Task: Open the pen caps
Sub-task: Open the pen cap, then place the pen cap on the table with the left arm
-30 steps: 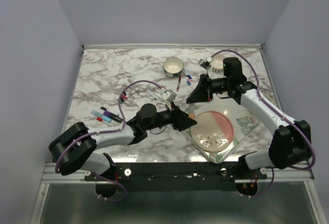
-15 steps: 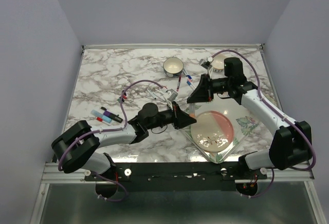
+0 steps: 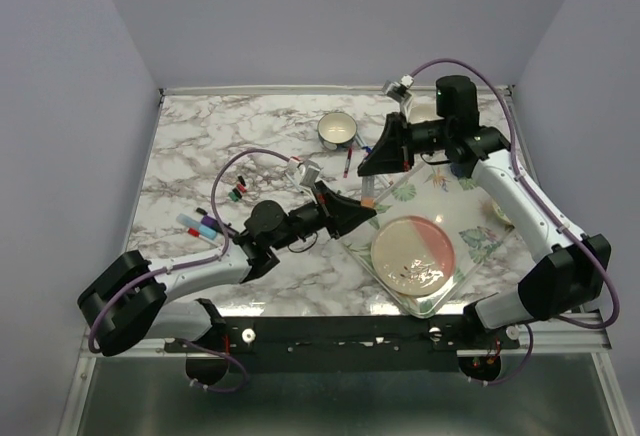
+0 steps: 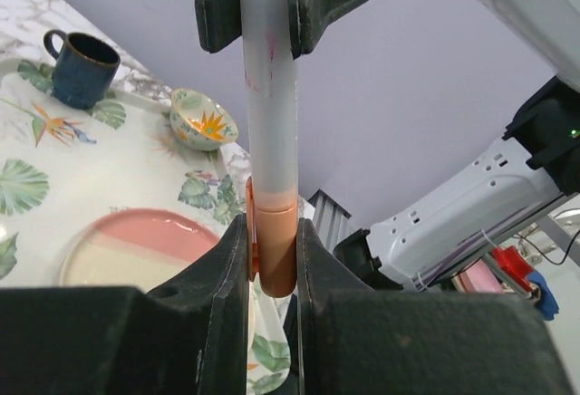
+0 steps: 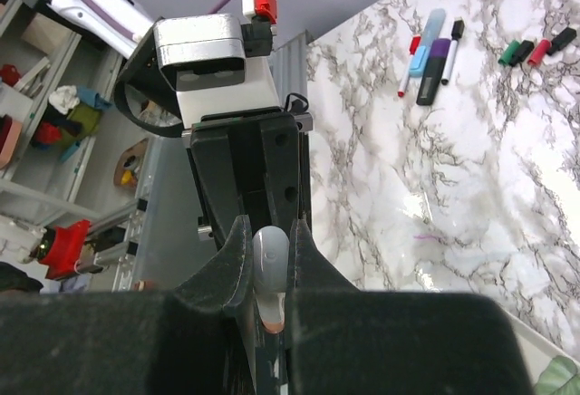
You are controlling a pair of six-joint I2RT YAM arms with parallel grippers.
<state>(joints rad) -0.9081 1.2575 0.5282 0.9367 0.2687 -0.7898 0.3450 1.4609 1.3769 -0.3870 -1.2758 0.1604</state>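
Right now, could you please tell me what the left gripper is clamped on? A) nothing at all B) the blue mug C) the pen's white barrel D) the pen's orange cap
D: in the left wrist view the left gripper pinches the orange cap, while the right gripper holds the white barrel above it.

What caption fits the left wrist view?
Left gripper clamps a pen's orange cap; right gripper holds the white barrel.
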